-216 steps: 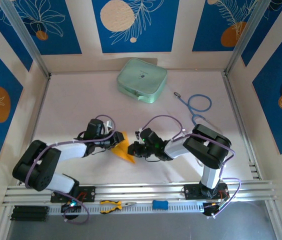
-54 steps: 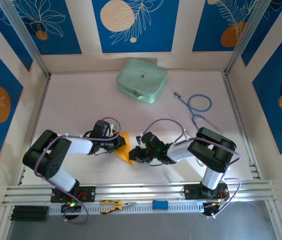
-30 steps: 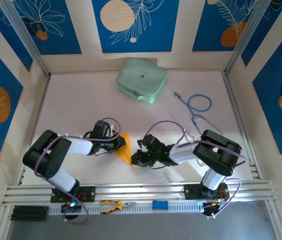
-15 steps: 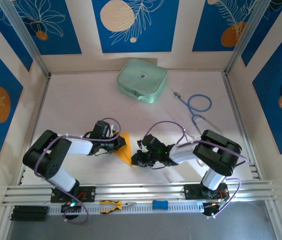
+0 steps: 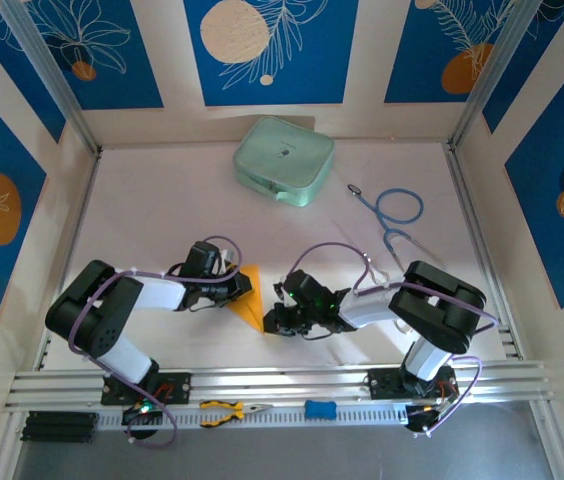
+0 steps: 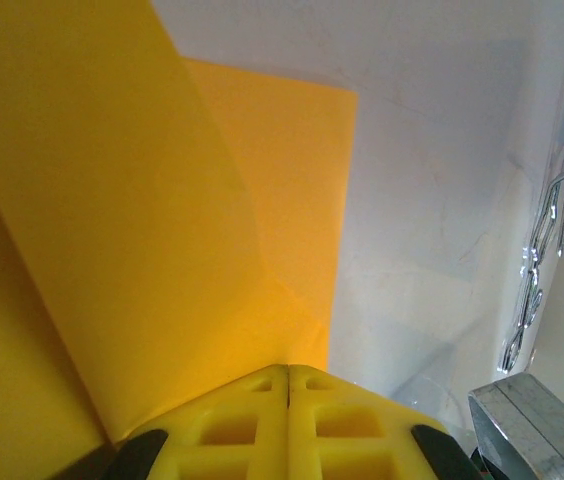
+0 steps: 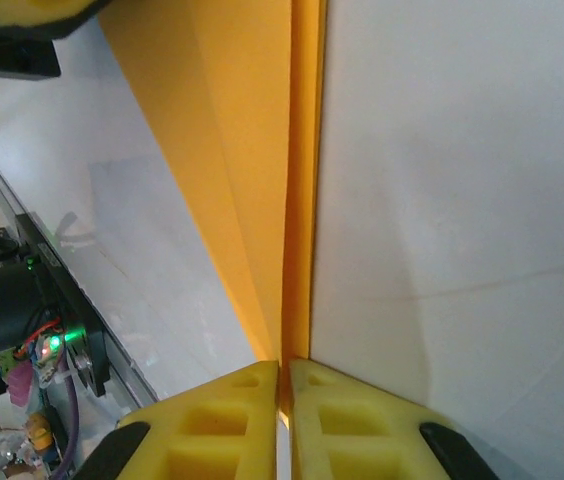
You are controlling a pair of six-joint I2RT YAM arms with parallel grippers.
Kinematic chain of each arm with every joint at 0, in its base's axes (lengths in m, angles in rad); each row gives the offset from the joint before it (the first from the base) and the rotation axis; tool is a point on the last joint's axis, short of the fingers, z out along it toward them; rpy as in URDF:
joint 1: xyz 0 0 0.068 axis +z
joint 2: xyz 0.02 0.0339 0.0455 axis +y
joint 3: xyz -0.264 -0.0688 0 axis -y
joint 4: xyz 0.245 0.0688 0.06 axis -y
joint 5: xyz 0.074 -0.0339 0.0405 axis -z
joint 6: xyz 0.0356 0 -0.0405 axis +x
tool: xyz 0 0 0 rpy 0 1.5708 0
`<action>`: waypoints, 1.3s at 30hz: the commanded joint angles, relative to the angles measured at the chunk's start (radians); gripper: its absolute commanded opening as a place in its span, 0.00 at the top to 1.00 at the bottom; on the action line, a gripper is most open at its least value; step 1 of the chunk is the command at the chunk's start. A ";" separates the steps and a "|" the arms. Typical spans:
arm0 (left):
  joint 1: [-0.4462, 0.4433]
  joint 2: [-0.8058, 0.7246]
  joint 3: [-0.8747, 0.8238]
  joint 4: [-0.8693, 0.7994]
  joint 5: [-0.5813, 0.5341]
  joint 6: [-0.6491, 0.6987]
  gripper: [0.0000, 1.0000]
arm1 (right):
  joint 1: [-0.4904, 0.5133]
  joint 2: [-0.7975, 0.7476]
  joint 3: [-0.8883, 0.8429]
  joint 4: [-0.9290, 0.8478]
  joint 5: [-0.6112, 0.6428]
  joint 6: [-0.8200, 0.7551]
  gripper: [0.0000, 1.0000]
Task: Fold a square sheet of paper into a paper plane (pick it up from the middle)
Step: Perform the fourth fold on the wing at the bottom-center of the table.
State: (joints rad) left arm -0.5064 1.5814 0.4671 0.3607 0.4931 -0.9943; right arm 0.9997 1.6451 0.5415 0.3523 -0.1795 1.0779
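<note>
Near edge of paper (image 7: 242, 150) inside right tool (image 7: 284, 372)

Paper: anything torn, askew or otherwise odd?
Nothing stands out. The folded paper looks untorn, pinched between the left gripper and the right gripper, only the left one shut on it.

sheet of paper (image 5: 246, 297) | orange-yellow, plain | folded into pointed triangle, creased lengthwise | near-centre of table (image 5: 142, 200)
</note>
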 commanded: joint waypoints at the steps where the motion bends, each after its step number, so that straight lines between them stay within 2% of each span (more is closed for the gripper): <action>1: -0.002 0.009 -0.022 -0.026 -0.039 -0.003 0.96 | 0.028 -0.001 -0.029 -0.175 -0.070 -0.023 0.88; 7: -0.002 0.008 -0.025 -0.026 -0.040 -0.004 0.96 | 0.036 0.023 -0.024 -0.197 -0.074 -0.028 0.93; 13: -0.003 0.006 -0.025 -0.027 -0.039 -0.005 0.96 | 0.052 0.018 -0.007 -0.257 -0.062 -0.050 0.90; 19: -0.002 0.006 -0.026 -0.027 -0.043 -0.007 0.96 | 0.055 0.012 -0.012 -0.266 -0.075 -0.063 0.92; 33: -0.002 0.009 -0.035 -0.012 -0.045 -0.014 0.96 | 0.066 -0.004 -0.011 -0.316 -0.087 -0.087 0.90; 39: -0.003 0.005 -0.040 -0.008 -0.047 -0.019 0.96 | 0.059 -0.093 -0.011 -0.369 -0.023 -0.087 0.87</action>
State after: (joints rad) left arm -0.5083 1.5799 0.4526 0.3824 0.5041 -1.0142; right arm 1.0470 1.5883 0.5625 0.1658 -0.1909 1.0023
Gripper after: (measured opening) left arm 0.064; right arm 0.130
